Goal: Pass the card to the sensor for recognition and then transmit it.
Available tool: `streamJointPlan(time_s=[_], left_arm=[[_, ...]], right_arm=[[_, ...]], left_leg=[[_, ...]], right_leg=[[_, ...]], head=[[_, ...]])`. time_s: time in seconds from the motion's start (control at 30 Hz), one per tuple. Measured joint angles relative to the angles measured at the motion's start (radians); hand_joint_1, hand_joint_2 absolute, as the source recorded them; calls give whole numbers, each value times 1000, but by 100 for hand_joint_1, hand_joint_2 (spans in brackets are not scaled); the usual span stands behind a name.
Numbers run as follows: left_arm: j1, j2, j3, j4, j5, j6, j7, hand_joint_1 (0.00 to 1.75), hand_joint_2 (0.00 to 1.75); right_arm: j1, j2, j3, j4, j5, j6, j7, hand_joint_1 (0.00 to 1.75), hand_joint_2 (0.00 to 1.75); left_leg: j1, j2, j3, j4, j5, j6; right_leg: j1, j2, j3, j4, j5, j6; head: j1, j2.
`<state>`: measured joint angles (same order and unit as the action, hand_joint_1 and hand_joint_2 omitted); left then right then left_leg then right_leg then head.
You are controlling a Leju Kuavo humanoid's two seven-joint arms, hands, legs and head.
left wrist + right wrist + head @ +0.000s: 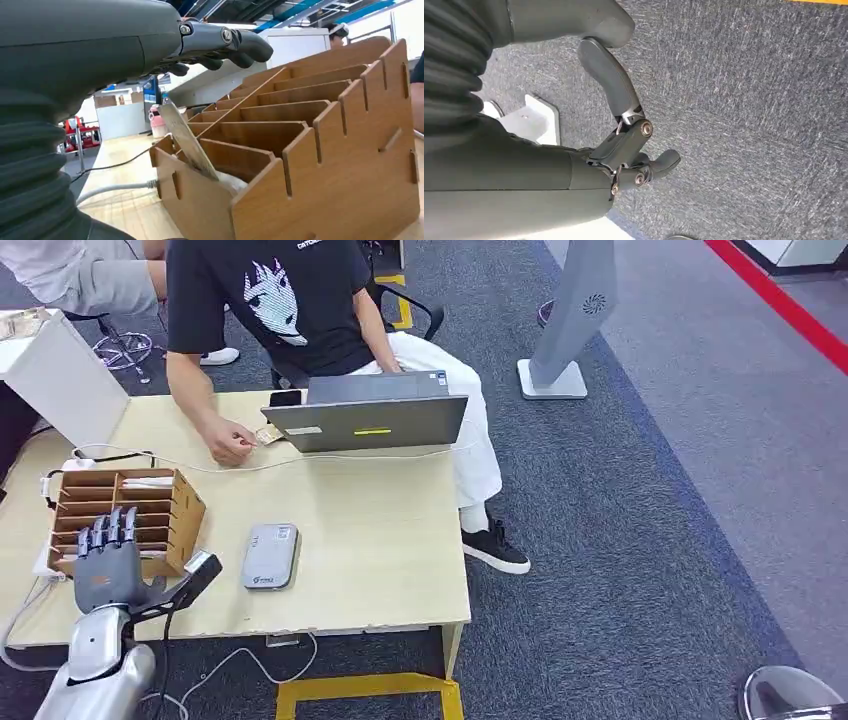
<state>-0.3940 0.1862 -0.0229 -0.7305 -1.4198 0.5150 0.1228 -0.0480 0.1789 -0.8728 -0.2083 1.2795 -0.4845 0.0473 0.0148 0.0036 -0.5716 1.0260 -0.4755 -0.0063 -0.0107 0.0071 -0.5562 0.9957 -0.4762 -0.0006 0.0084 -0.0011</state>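
- My left robot hand point(108, 555) is up over the near end of the wooden card rack point(180, 502), fingers spread and straight, holding nothing.
- From the left wrist camera those fingers point(235, 42) reach out above the rack's slots, not touching the wood.
- There's the card point(187, 140), leaning tilted in the rack's nearest slot, one end poking up above the divider.
- The sensor point(270, 555), a flat grey box, lies on the counter point(380, 540) just beside the rack, on the side away from the white cables.
- Beyond the rack, at the counter's far edge, a person's hand point(230, 445) rests by a grey laptop point(370, 415).
- My right robot hand point(634, 145) hangs over grey carpet point(749, 100), well away from the rack, fingers partly curled with nothing in them; I can't tell how far closed.
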Motion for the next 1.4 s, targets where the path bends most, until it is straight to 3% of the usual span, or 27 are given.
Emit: streamJointPlan(time_s=[0.23,0.27,0.3,0.33,0.63,1.4], left_arm=[[-11,-10,0,23,3,8,-3,0,175],[-12,-12,0,26,4,8,-3,14,175],[-12,-13,0,28,6,9,-3,154,175],[-12,-15,0,32,7,9,-3,175,175],[-10,-14,0,44,27,32,-3,175,175],[9,11,0,-27,42,14,2,175,175]], right_arm=[[0,0,-2,0,0,-3,-1,0,175],[0,0,-2,0,0,-3,-1,0,175],[0,0,-2,0,0,-3,-1,0,175],[0,0,-2,0,0,-3,-1,0,175],[0,0,-3,0,2,-3,-1,0,175],[1,0,-12,0,12,-2,-6,0,175]], left_leg=[[0,0,0,0,0,0],[0,0,0,0,0,0],[0,0,0,0,0,0],[0,0,0,0,0,0],[0,0,0,0,0,0],[0,0,0,0,0,0]], right_leg=[[0,0,0,0,0,0],[0,0,0,0,0,0],[0,0,0,0,0,0],[0,0,0,0,0,0],[0,0,0,0,0,0],[0,0,0,0,0,0]], head=[[0,0],[0,0],[0,0],[0,0],[1,0],[0,0]])
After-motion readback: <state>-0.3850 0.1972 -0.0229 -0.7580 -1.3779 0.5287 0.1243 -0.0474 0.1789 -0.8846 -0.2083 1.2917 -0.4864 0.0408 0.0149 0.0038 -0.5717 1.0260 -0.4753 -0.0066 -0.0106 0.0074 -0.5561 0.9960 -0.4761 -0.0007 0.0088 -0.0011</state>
